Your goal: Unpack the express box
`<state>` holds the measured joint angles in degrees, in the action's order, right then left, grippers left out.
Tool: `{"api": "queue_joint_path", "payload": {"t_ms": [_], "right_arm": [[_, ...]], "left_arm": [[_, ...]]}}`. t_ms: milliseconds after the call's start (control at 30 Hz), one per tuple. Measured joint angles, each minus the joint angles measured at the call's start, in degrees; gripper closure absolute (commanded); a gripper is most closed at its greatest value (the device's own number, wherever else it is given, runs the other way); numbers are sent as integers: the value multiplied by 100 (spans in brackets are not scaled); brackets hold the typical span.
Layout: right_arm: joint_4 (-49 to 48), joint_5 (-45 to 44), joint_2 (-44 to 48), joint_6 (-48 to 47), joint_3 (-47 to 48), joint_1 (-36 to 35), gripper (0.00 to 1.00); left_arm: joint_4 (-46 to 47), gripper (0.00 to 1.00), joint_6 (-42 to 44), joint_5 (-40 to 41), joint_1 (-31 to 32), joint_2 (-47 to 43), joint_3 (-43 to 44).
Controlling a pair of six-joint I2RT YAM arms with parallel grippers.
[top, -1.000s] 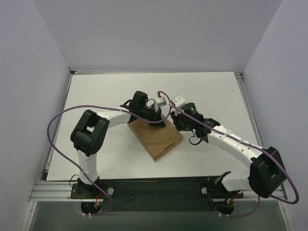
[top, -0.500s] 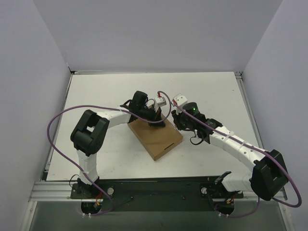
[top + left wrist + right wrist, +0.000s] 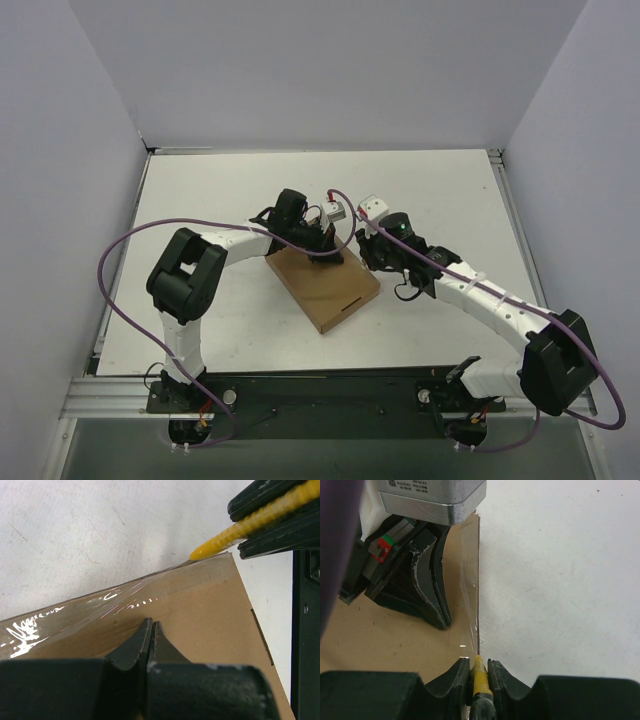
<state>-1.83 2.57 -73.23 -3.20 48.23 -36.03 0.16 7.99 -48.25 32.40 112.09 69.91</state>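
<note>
The express box (image 3: 325, 285) is a flat brown cardboard mailer lying closed on the white table, with clear tape along its far edge (image 3: 75, 615). My left gripper (image 3: 151, 625) is shut and empty, its tips pressed on the box lid near that edge; it also shows in the top view (image 3: 325, 245). My right gripper (image 3: 479, 662) is shut on a yellow utility knife (image 3: 480, 677), whose tip touches the taped edge at the box's far right corner (image 3: 205, 552). In the top view the right gripper (image 3: 368, 245) sits just right of the left one.
The white table (image 3: 200, 200) is walled by pale panels on three sides. A purple cable (image 3: 120, 260) loops off the left arm and another trails behind the right arm (image 3: 600, 390). A small slot (image 3: 352, 302) marks the box's near right edge.
The right arm has shifted slightly, with the knife still at the box's edge. The left gripper and the box have stayed put.
</note>
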Motion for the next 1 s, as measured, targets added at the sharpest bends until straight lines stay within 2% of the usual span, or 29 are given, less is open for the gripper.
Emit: {"api": "queue_joint_path", "payload": {"t_ms": [1000], "right_arm": [[-66,-7,-164,-210,0,4,100]], "left_arm": [[-9,100,0,-50,-22,28,24]]}}
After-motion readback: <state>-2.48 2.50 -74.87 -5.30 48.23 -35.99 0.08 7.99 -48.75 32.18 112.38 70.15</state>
